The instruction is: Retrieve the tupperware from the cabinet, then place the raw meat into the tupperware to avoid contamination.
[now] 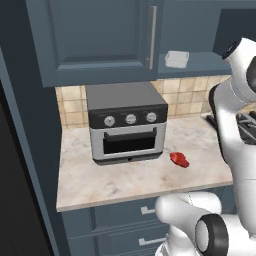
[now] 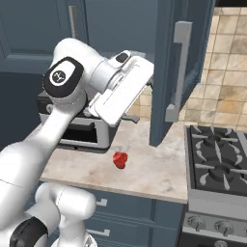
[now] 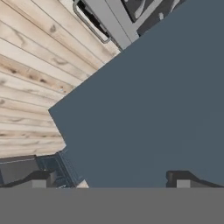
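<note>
Up on the cabinet (image 1: 100, 40) shelf, behind the swung-open right door, the tupperware (image 1: 177, 59) sits untouched, so fetching it is not yet done. Opening the cabinet is still under way; the reach in, the carry down and the loading of the meat are all left, I judge. The claw (image 3: 112, 181) is released, fingers spread wide with nothing between them, facing the flat blue door panel at close range. The box lies on the claw's own side of that door, to its left on the shelf, the raw meat (image 2: 120, 159) well below it on the desk (image 1: 125, 180), just right of the toaster oven (image 1: 127, 122). Pale, shallow, whitish-grey and translucent, the box looks light; the meat is a small glossy red lump.
</note>
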Controlling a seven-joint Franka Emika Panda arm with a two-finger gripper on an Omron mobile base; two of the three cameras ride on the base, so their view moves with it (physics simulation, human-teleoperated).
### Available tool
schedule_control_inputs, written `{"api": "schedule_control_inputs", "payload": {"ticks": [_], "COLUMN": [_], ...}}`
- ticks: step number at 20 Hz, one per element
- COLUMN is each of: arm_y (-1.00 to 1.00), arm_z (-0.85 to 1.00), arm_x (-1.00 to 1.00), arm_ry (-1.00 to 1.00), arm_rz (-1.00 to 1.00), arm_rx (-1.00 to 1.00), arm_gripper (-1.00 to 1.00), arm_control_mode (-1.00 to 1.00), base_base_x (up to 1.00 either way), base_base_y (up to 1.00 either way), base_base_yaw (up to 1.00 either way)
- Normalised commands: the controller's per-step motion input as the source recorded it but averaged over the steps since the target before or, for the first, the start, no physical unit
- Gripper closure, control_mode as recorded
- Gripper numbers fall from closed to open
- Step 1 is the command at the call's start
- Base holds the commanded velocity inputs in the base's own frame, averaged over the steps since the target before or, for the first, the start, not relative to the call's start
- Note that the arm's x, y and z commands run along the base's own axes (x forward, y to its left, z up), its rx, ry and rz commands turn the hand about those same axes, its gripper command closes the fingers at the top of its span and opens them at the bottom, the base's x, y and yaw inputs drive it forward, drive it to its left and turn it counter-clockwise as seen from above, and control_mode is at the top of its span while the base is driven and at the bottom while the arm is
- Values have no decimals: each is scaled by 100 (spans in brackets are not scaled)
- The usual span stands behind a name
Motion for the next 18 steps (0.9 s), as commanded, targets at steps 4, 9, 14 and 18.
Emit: {"api": "schedule_control_inputs", "payload": {"ticks": [4,9,14,18], "arm_y": [-74,-30,-23,6], "arm_z": [-20,-24,-5,-3], "arm_x": [0,-5,0,0], "arm_ry": [-2,0,0,-1], "arm_rz": [6,14,9,-3], "arm_rx": [0,-3,-1,0], "arm_gripper": [-100,-100,-100,-100], "arm_control_mode": [-100,-100,-100,-100], "base_base_x": [0,0,0,0], "base_base_y": [0,0,0,0], "base_base_yaw": [0,0,0,0]}}
